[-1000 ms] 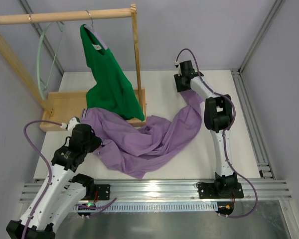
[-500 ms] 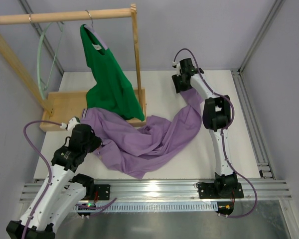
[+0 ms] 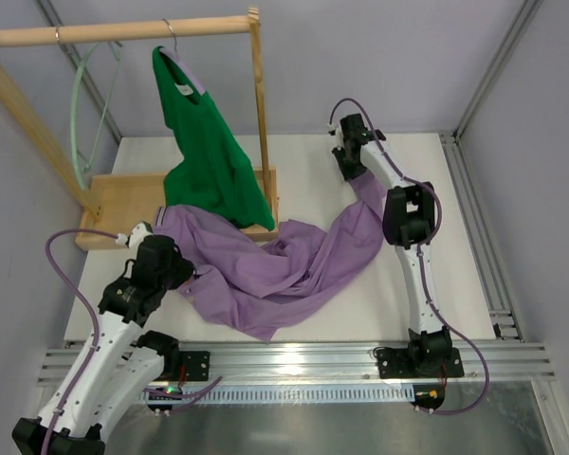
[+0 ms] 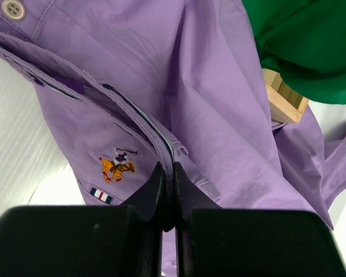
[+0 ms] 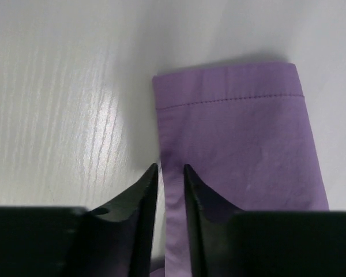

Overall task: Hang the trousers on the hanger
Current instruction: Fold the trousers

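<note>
The lilac trousers (image 3: 284, 265) lie crumpled across the table, one leg stretching to the far right. My left gripper (image 3: 185, 275) is shut on a dark-piped pocket edge near the waistband; in the left wrist view its jaws (image 4: 168, 173) pinch that edge beside an embroidered logo on the trousers (image 4: 219, 104). My right gripper (image 3: 353, 169) sits over the leg's hem end. In the right wrist view it (image 5: 170, 167) is open, its narrow gap straddling the left edge of the trousers leg (image 5: 236, 150). The pale mint hanger (image 3: 76, 123) hangs from the rail at the far left.
A wooden rack stands at the back left: rail (image 3: 123, 31), upright post (image 3: 262, 123) and flat base (image 3: 123, 194). A bright green top (image 3: 209, 161) hangs from it on a metal-hooked hanger and drapes onto the trousers. The base's corner (image 4: 282, 98) lies close to the left gripper.
My right gripper has shifted slightly down over the leg's end, and its jaws have narrowed around the fabric edge. The left arm has not moved.
</note>
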